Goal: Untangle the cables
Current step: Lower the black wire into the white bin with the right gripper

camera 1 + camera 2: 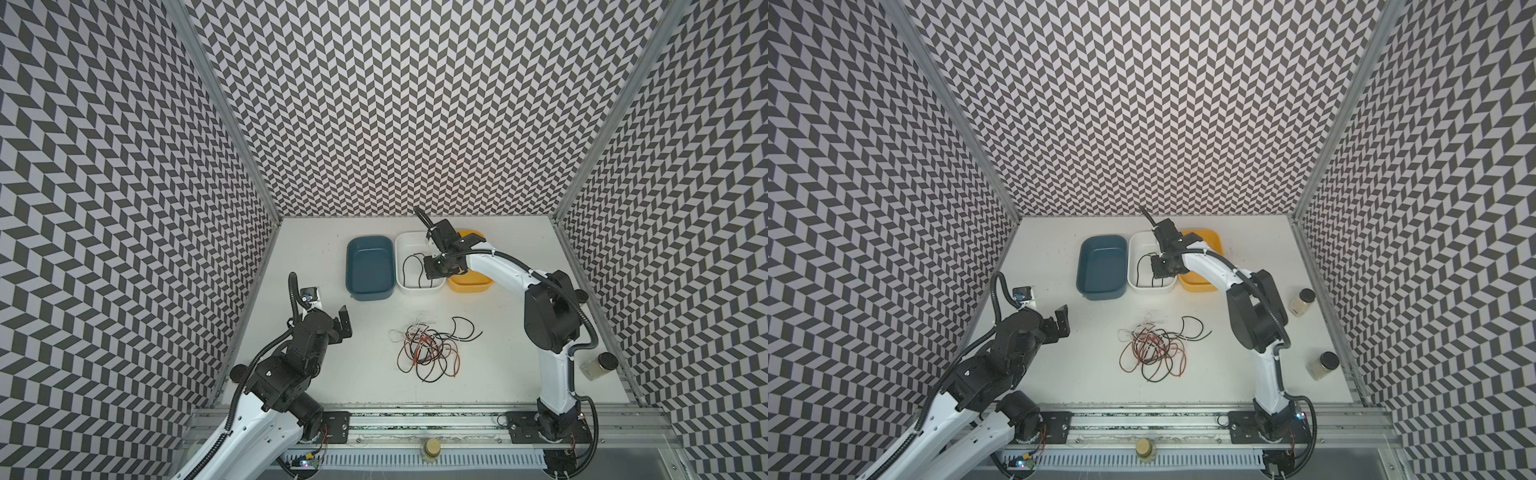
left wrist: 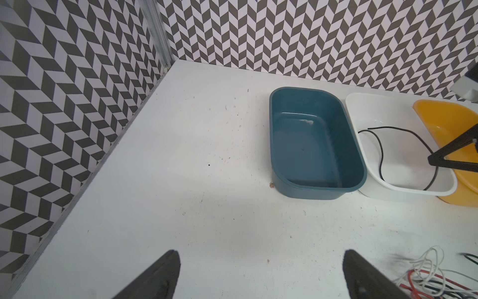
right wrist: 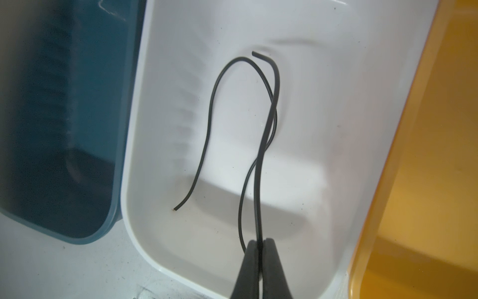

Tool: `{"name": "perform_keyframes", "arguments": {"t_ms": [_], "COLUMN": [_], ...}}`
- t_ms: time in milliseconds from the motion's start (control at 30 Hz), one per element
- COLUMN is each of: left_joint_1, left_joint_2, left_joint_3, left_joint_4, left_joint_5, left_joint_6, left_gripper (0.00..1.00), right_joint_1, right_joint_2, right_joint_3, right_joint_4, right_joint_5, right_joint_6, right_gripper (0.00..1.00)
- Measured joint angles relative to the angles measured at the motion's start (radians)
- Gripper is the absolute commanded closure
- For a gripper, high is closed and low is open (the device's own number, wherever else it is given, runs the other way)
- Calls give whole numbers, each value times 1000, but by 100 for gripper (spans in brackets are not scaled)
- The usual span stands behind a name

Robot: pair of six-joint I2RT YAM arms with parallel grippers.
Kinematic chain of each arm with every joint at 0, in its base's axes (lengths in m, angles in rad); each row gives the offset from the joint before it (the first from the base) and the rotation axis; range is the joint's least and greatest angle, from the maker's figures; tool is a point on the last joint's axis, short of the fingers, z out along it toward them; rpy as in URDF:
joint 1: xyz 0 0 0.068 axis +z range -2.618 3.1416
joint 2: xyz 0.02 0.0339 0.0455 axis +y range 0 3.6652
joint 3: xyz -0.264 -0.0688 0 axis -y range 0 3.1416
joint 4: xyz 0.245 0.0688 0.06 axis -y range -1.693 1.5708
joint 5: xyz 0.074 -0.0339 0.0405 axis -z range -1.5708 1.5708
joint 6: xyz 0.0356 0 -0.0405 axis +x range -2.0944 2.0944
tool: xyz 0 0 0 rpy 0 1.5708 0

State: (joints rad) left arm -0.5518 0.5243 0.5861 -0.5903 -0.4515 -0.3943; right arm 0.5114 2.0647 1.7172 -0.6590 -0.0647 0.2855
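One black cable (image 3: 212, 124) hangs inside the white bin (image 3: 129, 181), separate from the rest. We see it pinched between the closed fingers of the right gripper (image 3: 260, 248), which hovers over the bin. Two strands run away from the pinch. One curves over in a loop and ends on the bin floor, and the other ends near the far wall.

The remaining cables (image 1: 428, 349) lie in a loose tangle on the table (image 1: 311, 374), near its middle and well apart from the bins. In both top views we make out black, red-orange and white strands looped over one another. One black strand trails out of the tangle on the right arm's side.

The white bin stands between a blue bin (image 1: 370, 245) and a yellow bin (image 1: 469, 286). The three sit side by side in a row towards the back wall. We see nothing inside the blue bin, and the right arm covers much of the yellow one.

The left gripper (image 2: 258, 259) hovers above bare table on the left, with its jaws spread wide and nothing between them. It sits apart from the tangle and the bins. In a top view we find two jars (image 1: 1302, 301) on the table by the right wall.
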Motion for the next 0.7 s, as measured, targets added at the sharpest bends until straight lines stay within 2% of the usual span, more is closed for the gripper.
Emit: {"name": "perform_keyframes", "arguments": {"t_ms": [300, 500, 700], "left_joint_1": [0, 0, 0], "left_joint_2": [0, 0, 0], "left_joint_3": [0, 0, 0], "left_joint_4": [1, 1, 2], "left_joint_5": [2, 7, 8], "left_joint_6": [0, 0, 0], "left_gripper": [0, 0, 0], "right_joint_1": [2, 2, 2], "right_joint_2": [65, 65, 65], "right_joint_3": [66, 100, 112], "right_joint_4": [-56, -103, -127], "right_joint_5": [3, 29, 35], "right_joint_6": [-4, -13, -22], "right_gripper": [100, 95, 85]}}
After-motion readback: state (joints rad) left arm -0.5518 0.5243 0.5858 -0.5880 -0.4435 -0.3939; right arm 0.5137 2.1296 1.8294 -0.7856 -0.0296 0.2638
